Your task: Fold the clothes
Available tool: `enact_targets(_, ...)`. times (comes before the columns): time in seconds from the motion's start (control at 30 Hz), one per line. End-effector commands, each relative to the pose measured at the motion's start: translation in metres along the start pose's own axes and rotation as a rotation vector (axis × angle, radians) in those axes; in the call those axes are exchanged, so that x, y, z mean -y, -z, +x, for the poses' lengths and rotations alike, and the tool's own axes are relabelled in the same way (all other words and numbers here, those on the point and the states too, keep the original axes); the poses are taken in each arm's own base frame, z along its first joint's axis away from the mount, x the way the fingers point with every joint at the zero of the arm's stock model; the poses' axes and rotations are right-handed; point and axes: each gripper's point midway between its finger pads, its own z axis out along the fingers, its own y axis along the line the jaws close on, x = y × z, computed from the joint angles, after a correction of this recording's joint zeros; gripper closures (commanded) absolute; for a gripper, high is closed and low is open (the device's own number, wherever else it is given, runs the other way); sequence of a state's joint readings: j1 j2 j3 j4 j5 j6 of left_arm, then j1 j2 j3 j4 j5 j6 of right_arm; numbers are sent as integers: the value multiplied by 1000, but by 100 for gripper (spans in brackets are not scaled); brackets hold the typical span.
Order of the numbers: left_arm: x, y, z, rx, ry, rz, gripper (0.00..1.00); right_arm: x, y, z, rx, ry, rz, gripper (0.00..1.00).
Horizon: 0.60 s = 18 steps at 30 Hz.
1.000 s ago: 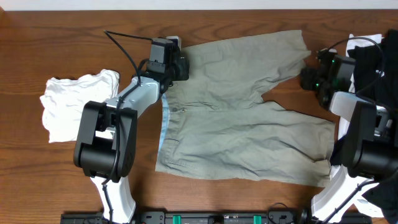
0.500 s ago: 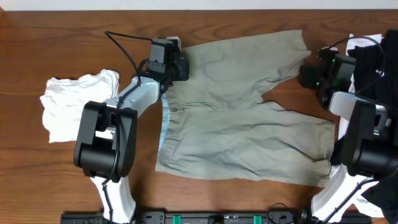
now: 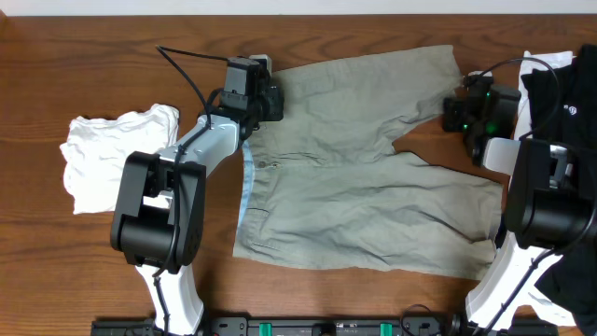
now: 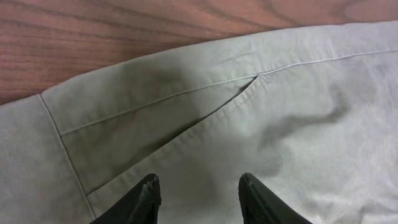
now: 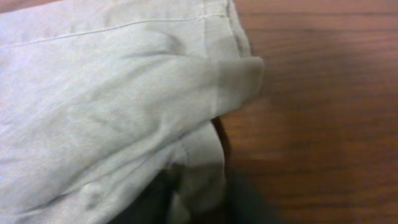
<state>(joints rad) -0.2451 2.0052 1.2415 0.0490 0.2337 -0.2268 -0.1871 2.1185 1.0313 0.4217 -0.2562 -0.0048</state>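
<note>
The khaki shorts (image 3: 354, 187) lie flat on the wooden table, waistband to the left and both legs pointing right. My left gripper (image 3: 272, 101) rests on the far waist corner. In the left wrist view its gripper (image 4: 200, 196) is open, both fingertips (image 4: 149, 194) set apart on flat cloth (image 4: 280, 93) just below a slanted pocket seam. My right gripper (image 3: 454, 110) is at the hem of the far leg. The right wrist view is blurred, but a bunched fold of hem (image 5: 205, 168) sits at that gripper's closing fingers.
A crumpled white garment (image 3: 112, 154) lies at the left of the table. A black garment with white trim (image 3: 560, 84) is heaped at the right edge, behind the right arm. A black cable (image 3: 187, 75) loops over the table near the left arm.
My right gripper has slid left onto the far leg's hem and is still closing on the cloth. The left arm and the shorts have stayed put.
</note>
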Motion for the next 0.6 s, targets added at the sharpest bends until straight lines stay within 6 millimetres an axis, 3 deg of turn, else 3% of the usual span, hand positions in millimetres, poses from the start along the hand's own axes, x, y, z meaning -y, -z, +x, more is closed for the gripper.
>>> enact_targets(0.0, 3, 1, -1, 0, -23, 5, 56, -2, -7, 22, -52, -25, 1, 91)
enact_targets(0.07, 2, 1, 0, -3, -23, 3, 56, 1, -7, 22, -51, -32, 19, 98)
enact_targets(0.2, 2, 1, 2, -11, -21, 1, 56, 17, -1, 22, -67, -74, 105, 99)
enact_targets(0.37, 1, 1, 4, -21, -20, -2, 56, 58, 33, 13, -103, -130, 339, 99)
enact_targets(0.57, 1, 1, 5, -21, -19, -2, 56, 65, 69, 24, -223, -136, 437, 99)
